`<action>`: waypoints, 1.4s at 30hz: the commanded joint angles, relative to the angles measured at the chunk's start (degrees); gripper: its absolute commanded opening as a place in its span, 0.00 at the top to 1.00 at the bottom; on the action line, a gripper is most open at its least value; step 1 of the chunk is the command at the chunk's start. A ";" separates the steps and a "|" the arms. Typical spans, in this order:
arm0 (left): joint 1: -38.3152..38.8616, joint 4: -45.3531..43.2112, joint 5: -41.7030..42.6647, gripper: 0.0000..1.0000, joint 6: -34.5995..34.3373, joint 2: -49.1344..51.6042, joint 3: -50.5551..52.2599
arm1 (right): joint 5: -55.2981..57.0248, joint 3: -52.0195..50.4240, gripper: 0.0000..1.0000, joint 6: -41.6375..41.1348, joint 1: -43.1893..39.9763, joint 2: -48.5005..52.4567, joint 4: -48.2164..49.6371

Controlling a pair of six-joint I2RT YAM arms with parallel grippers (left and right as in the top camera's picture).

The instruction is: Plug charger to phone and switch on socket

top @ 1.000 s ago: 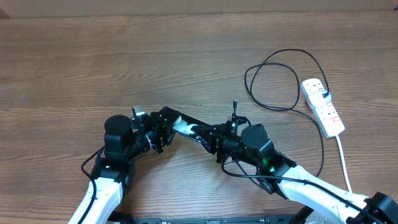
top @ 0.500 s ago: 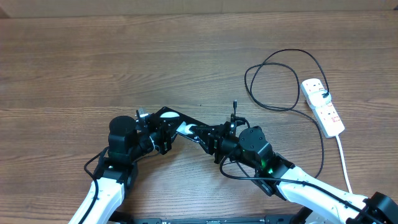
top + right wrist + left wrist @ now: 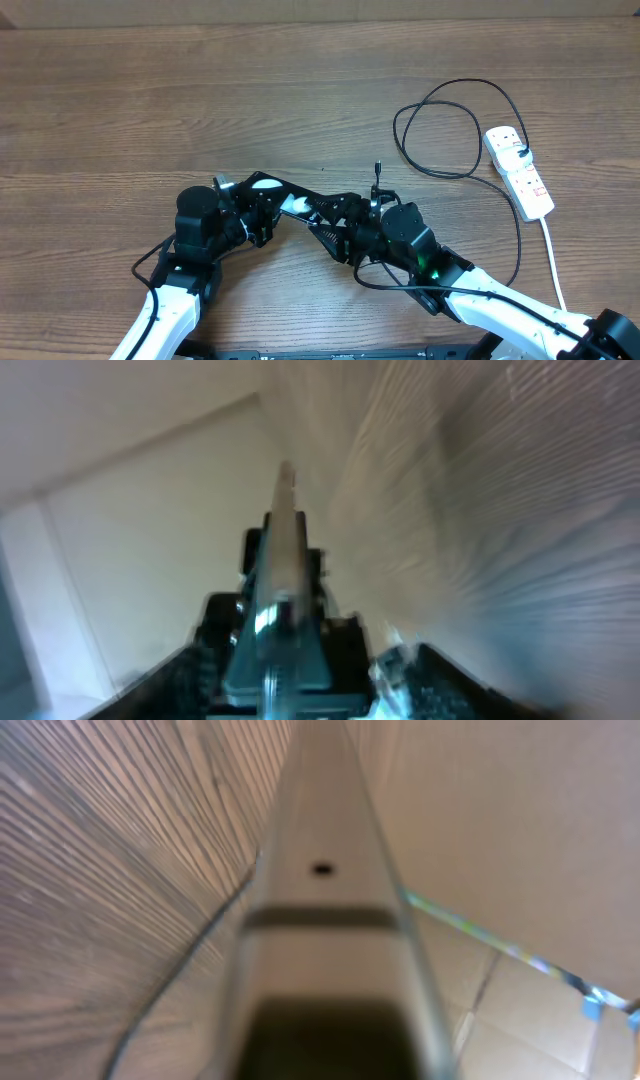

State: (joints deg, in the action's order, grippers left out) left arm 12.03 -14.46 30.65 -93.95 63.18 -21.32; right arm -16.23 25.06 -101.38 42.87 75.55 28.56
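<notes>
Noted brown wood-grain table [image 3: 150,100], matte, filling the overhead view.

Two white-and-black arms reaching in from the near edge, meeting low at centre.

Far right: white elongated socket [image 3: 519,172], hard plastic, lying flat at a slant, with white cord [image 3: 552,262] trailing toward the near edge. Well apart from both grippers.

Charger [image 3: 396,125]: thin black cable, one wide loop left of the socket, one end plugged in at the socket's far end, the rest curving down toward the right arm. Lying loose on the table, in neither gripper.

Phone [image 3: 295,200]: slim, black, glossy, glare patches on its face. Held roughly flat, spanning between the two grippers, well left of socket and loop.

Left gripper [image 3: 256,212]: clamped tight on the phone's left end. In left wrist view, phone [image 3: 325,920] seen as a grey rounded edge with one small dark hole, running straight away from the camera.

Right gripper [image 3: 335,232]: at the phone's right end, jaws parted. In right wrist view, blurred, phone [image 3: 275,560] edge-on down the middle, dark fingers [image 3: 440,680] standing off to either side, gripping nothing.

Thin black stub [image 3: 378,175] upright just beyond the right gripper; whether the charger's connector, cannot tell.

Small red switches [image 3: 537,188] on the socket's face; on or off, cannot tell.
</notes>
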 commanded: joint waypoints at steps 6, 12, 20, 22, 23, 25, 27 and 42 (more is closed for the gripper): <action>-0.90 5.14 -2.36 0.96 10.86 0.50 -0.37 | 4.39 2.82 0.00 36.68 -9.92 -0.57 -8.90; -1.81 5.40 2.62 0.96 12.66 4.39 -0.59 | 10.25 14.36 0.00 57.29 -18.93 -0.20 -33.31; -2.38 1.27 11.39 0.96 14.29 11.93 -3.76 | 22.34 23.78 0.04 71.89 -19.28 8.59 -46.29; -2.64 1.05 13.00 0.96 14.40 13.09 -5.14 | 24.92 23.78 0.10 71.87 -18.91 11.76 -46.49; -3.02 1.05 14.19 0.96 14.97 13.55 -5.88 | 26.12 23.78 0.13 71.91 -18.82 13.60 -46.40; -4.07 1.14 16.04 0.96 17.44 14.16 -7.15 | 26.45 23.78 0.18 72.81 -18.82 16.65 -45.53; -5.81 1.18 18.18 0.96 19.28 14.60 -8.02 | 25.03 24.00 0.21 74.88 -18.82 18.95 -44.83; -15.93 4.61 25.59 0.96 25.16 14.73 -8.20 | 34.12 24.20 0.35 78.03 -12.72 26.51 -42.29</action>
State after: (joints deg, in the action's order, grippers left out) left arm -3.49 -9.54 52.12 -71.75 77.76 -28.14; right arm 13.43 48.60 -24.01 30.50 100.05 -14.22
